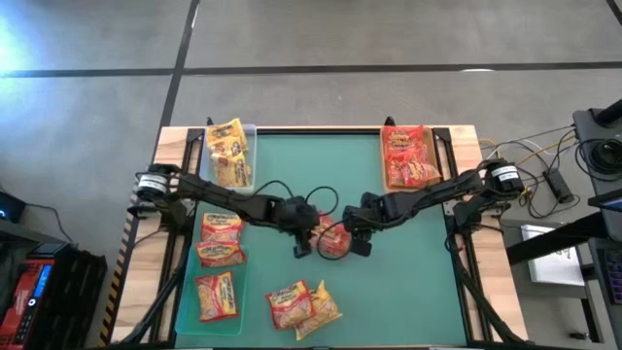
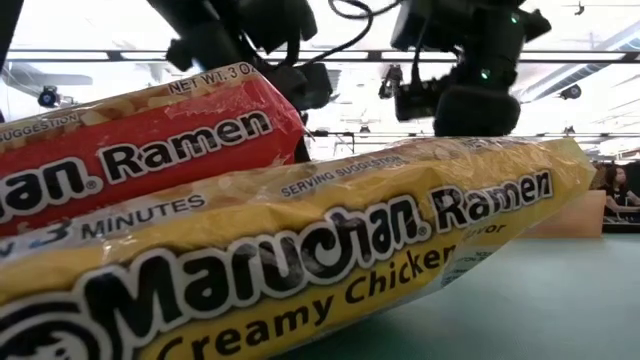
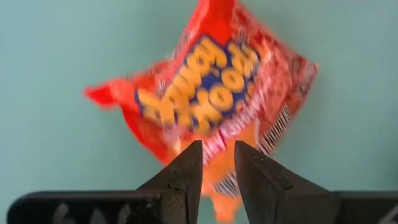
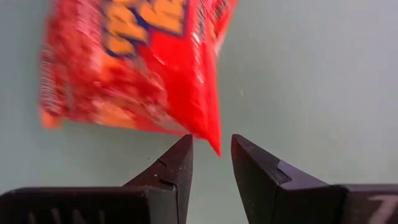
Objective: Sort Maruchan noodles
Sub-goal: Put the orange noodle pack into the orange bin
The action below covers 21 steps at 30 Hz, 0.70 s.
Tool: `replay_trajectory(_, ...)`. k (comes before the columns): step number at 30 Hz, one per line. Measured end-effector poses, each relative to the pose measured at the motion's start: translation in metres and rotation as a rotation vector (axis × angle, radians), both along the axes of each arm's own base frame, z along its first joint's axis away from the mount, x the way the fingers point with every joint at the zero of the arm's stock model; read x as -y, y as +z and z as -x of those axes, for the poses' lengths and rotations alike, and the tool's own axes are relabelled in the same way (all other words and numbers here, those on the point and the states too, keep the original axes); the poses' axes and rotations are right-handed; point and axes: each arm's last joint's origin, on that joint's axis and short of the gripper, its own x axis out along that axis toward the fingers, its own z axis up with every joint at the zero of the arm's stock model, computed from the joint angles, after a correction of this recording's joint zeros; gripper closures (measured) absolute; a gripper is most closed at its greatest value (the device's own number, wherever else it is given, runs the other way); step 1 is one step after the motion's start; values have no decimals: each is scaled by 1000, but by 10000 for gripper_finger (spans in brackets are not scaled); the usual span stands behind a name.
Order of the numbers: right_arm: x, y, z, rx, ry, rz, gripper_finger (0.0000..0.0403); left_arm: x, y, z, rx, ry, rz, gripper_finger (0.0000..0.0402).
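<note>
Red ramen packet (image 3: 208, 109) is light, crinkly, slippery; grip a sealed edge. Left gripper (image 3: 217, 168) hovers over the packet, empty. Right gripper (image 4: 211, 163) stands slightly apart, empty.

Mat (image 1: 408, 262) is flat teal-green on a pale wood table (image 1: 486, 301); both arms dark, nearly black. Center packet (image 1: 335, 240) is red-orange w/ yellow lettering on a blue patch; far-right tray (image 1: 407, 156) has red packets, far-left tray (image 1: 230, 151) yellow ones. Near pair: red packet (image 2: 140, 140) w/ white lettering, yellow packet (image 2: 330, 260) w/ black-and-white logo & red "Creamy Chicken" text.
</note>
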Motion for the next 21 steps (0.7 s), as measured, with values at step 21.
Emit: replay_trajectory(21, 7, -8, -2, 158, -60, 215, 335, 38, -37, -23, 116, 237, 158, 325)
